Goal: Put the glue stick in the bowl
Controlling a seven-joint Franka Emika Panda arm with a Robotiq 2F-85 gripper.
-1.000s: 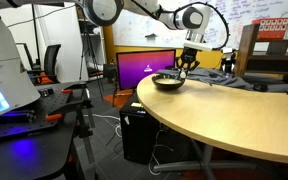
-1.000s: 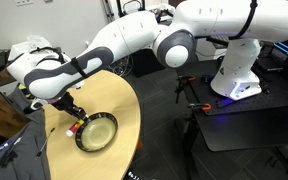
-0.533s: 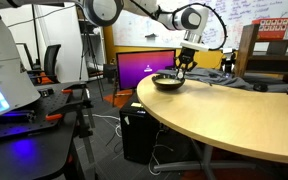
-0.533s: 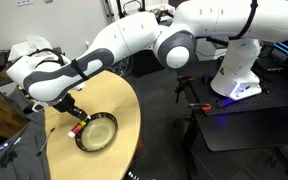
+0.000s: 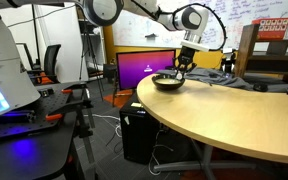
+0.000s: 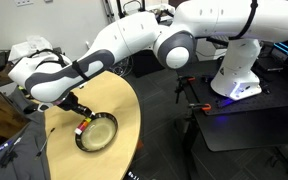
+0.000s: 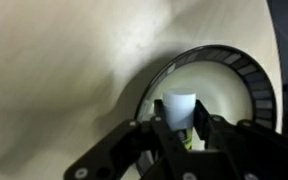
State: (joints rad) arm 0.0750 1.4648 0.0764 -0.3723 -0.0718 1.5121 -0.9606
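The bowl is dark and shallow with a shiny rim, near the rounded end of the light wooden table in both exterior views [image 5: 167, 83] [image 6: 97, 134]. My gripper [image 6: 81, 117] hangs over the bowl's rim, also seen from the side in an exterior view [image 5: 183, 68]. In the wrist view the gripper [image 7: 181, 122] is shut on the glue stick [image 7: 179, 107], whose white end points at the camera. The bowl's ribbed rim [image 7: 256, 88] curves around it, and pale bowl floor shows behind. A yellow-green spot of the stick [image 6: 83, 124] shows below the fingers.
The round wooden table [image 5: 234, 115] runs wide to one side of the bowl. A monitor with a purple screen [image 5: 144, 68] stands behind the bowl. A black desk [image 5: 34, 130], chairs and my own white base [image 6: 234, 70] stand around the table.
The gripper with the glue stick has moved a little farther in over the bowl. The bowl has not moved.
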